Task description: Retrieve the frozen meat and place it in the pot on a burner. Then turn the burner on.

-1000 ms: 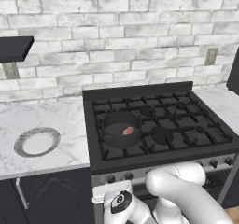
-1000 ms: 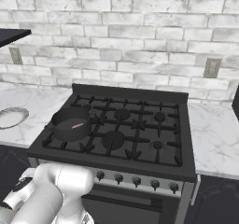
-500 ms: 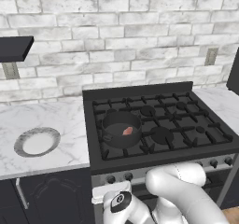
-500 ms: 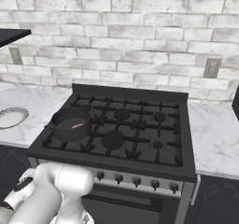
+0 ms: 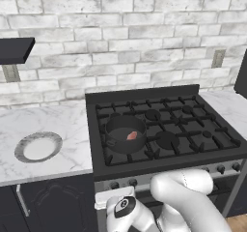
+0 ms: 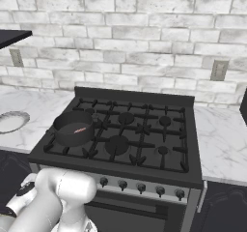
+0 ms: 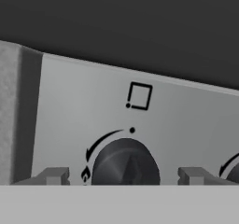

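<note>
Markings: a knob (image 7: 125, 164) carries a flame symbol to its left, a curved arrow and a dot; above it sits a small square outline with one dot at its lower left corner.
Meat (image 5: 131, 136): small reddish-pink slab, flat inside the pot (image 5: 124, 133).
Pot: round, dark grey, low walls, on the stove's (image 6: 144, 132) front left burner.
Hand (image 7: 123, 175): fingertips (image 7: 52, 175) stand apart either side of the knob, not seemingly touching it; holding nothing.
Arm (image 5: 185, 202): bent low before the stove front.
Tabletop (image 5: 43, 129): marble, bears a white dish (image 5: 38, 146).
</note>
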You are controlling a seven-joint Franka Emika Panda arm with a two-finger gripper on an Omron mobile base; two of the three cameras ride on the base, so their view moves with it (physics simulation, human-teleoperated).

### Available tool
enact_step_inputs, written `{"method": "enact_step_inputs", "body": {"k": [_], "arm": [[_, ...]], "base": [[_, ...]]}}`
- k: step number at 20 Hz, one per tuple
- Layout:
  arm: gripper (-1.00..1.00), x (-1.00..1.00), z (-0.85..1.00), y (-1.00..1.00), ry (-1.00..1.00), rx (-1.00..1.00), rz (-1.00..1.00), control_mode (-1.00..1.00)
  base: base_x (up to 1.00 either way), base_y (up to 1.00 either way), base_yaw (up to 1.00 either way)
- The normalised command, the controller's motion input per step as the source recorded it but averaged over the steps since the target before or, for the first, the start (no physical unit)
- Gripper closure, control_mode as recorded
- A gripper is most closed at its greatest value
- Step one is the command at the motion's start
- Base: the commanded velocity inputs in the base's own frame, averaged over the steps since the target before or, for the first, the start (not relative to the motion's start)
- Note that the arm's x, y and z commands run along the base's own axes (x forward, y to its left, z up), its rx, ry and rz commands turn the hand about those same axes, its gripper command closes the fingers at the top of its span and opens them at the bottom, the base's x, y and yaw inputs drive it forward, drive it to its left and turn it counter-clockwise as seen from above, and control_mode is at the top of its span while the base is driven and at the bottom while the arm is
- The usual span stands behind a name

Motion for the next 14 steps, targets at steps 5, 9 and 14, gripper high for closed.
{"method": "enact_step_inputs", "body": {"k": [5,9,14], "arm": [[1.00,0.00,0.00,0.00,0.00,0.00,0.00,-1.00],[1.00,0.00,0.00,0.00,0.00,0.00,0.00,-1.00],[1.00,0.00,0.00,-0.03,0.00,0.01,0.00,-1.00]], "base": [[0.00,0.00,0.00],[0.00,0.00,0.00],[0.00,0.00,0.00]]}}
